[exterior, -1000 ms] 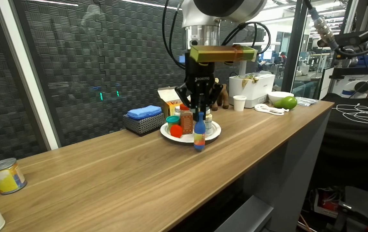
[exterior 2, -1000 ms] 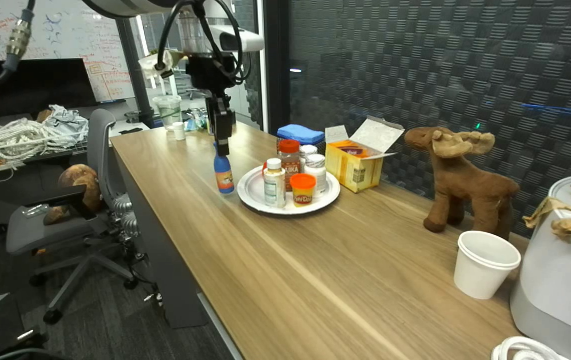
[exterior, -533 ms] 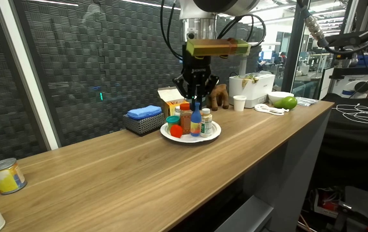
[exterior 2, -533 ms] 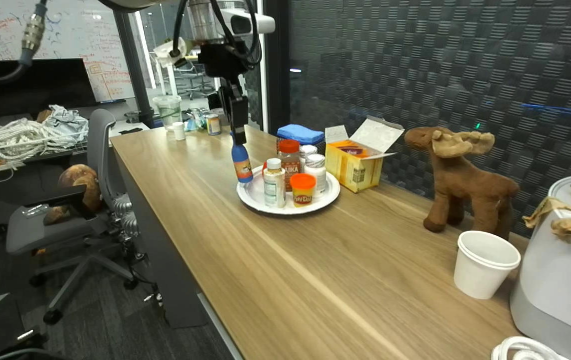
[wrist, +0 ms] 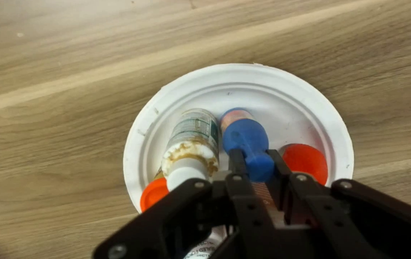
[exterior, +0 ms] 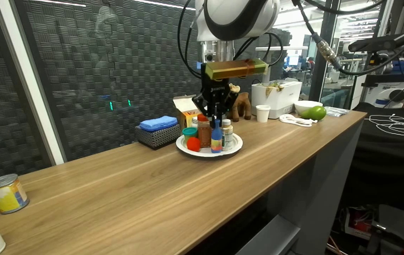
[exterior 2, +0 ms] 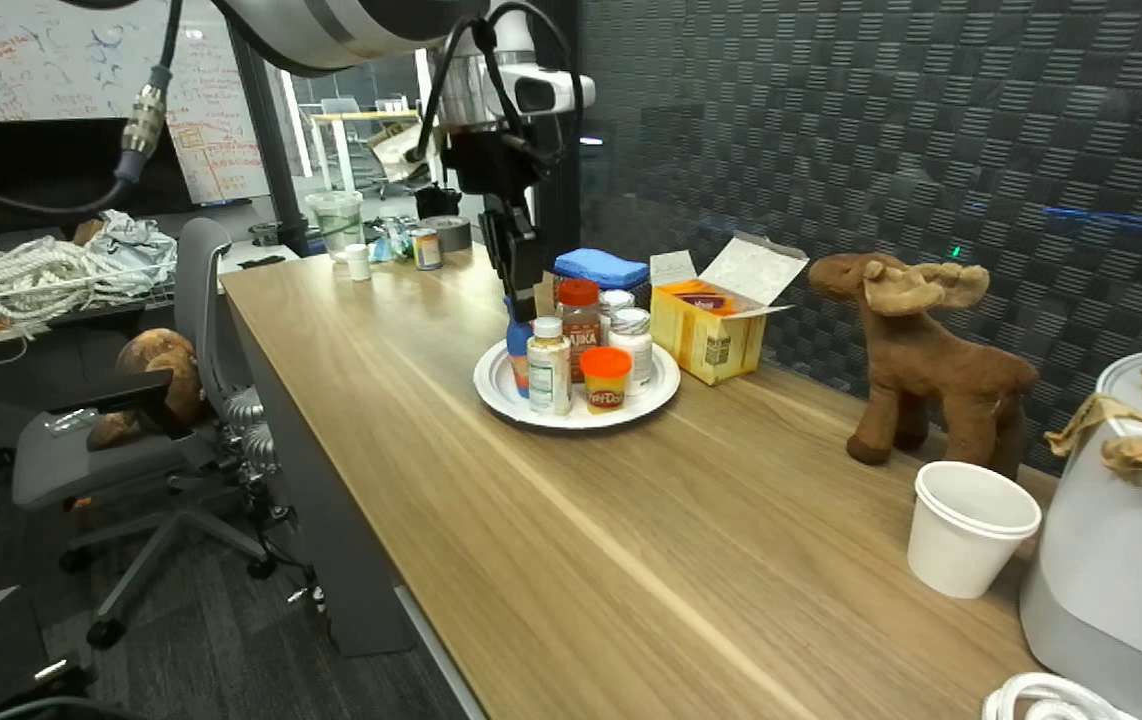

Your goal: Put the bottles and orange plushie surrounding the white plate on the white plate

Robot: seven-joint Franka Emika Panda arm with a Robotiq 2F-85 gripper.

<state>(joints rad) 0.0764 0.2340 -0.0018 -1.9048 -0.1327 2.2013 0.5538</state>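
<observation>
My gripper (wrist: 255,155) is shut on the neck of a blue bottle (wrist: 245,135) with an orange band low down. The blue bottle stands about upright over the white plate (wrist: 227,73); whether its base touches the plate, I cannot tell. Beside it on the plate is a white bottle with a green label (exterior 2: 548,370). The red-lidded jar (exterior 2: 579,320), a white-capped bottle (exterior 2: 631,350) and an orange-lidded tub (exterior 2: 606,378) are also on it. The orange plushie (exterior: 193,144) rests on the plate near its rim, by a teal-lidded tub (exterior: 189,133).
Behind the plate stand a yellow carton (exterior 2: 706,330) with raised flaps and a patterned box (exterior: 157,135) topped by a blue cloth (exterior: 158,123). Further along are a brown plush animal (exterior 2: 931,365), white cups (exterior 2: 966,530) and a white appliance (exterior 2: 1121,560). A can (exterior: 7,194) sits at the table's far end.
My gripper has carried the blue bottle from beside the plate in over it, beside the white green-label bottle. Over the last half second it has come down lower.
</observation>
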